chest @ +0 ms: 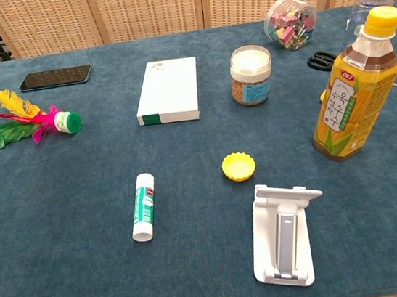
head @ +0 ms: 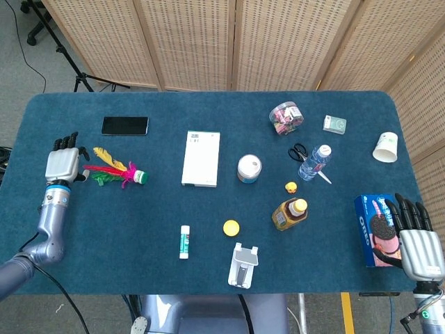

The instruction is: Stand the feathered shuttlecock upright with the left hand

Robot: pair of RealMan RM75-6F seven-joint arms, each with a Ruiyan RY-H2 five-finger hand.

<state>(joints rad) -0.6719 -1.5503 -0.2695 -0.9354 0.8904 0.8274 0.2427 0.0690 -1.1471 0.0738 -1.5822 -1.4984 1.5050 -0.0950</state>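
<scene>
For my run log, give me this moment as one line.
left hand open beside feather tips | colourful feathered shuttlecock lying flat, ungrasped | right hand open, idle

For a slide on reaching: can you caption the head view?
Left hand open beside the feather tips of the shuttlecock, which lies flat on the blue table.
</scene>
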